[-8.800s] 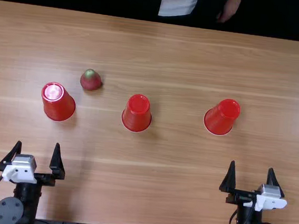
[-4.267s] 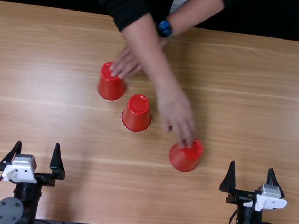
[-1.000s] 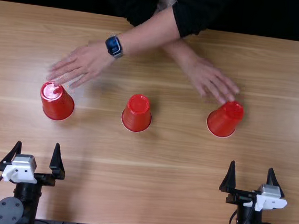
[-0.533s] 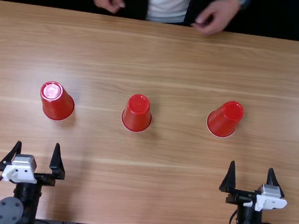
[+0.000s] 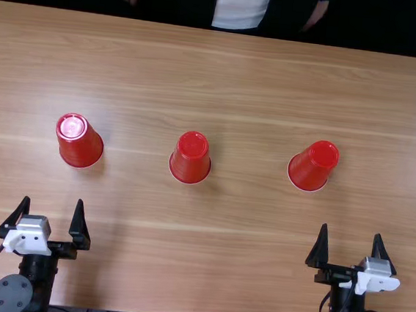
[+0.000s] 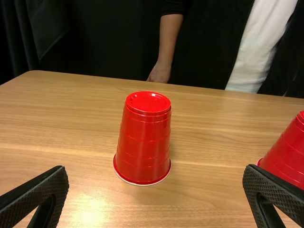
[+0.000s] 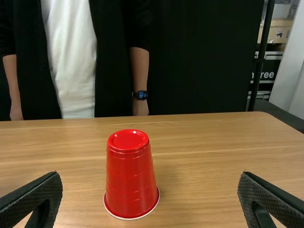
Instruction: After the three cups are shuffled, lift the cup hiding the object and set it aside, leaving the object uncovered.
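Observation:
Three red cups stand upside down in a row across the table: the left cup (image 5: pixel 78 140), the middle cup (image 5: pixel 191 156) and the right cup (image 5: pixel 313 165). The left wrist view has the left cup (image 6: pixel 143 137) straight ahead and the middle cup (image 6: pixel 287 152) at its edge. Straight ahead in the right wrist view is the right cup (image 7: pixel 130 174). My left gripper (image 5: pixel 49 217) stands open near the table's front edge, in front of the left cup. My right gripper (image 5: pixel 348 249) stands open in front of the right cup. No ball or fruit shows.
The wooden table (image 5: pixel 223 76) is bare around the cups. A person stands behind the far edge with hands off the table.
The person's hands let go of the outer cups and drew back past the far edge. The cups now stand still in a row. Neither arm has moved.

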Controlling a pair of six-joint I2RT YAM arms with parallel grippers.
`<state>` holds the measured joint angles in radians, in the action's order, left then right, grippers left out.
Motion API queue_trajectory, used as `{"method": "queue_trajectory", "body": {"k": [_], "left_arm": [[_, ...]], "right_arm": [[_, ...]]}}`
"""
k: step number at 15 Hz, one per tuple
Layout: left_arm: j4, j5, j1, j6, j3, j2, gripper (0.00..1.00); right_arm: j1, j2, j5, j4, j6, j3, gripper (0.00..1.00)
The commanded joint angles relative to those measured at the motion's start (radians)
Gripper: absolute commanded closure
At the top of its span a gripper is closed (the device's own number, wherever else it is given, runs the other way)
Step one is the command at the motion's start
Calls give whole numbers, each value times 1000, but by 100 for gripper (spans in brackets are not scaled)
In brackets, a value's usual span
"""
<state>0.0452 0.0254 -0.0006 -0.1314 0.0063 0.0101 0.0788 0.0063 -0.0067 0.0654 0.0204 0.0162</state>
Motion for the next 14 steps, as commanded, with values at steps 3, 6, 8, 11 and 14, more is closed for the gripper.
{"method": "queue_trajectory", "body": {"k": [3,6,8,11,14], "left_arm": [[32,2,-4,10,0,-10,0],[168,2,-1,12,185,8,0],[257,13,2,61,320,100,0],[384,17,11,82,560,261,0],[599,17,21,82,873,468,0]], "right_arm": [[-1,-6,12,5,-8,5,0],[7,-6,10,-2,-4,110,0],[7,32,7,-8,0,200,0],[7,210,7,-92,4,404,0],[7,425,12,-381,5,662,0]]}}
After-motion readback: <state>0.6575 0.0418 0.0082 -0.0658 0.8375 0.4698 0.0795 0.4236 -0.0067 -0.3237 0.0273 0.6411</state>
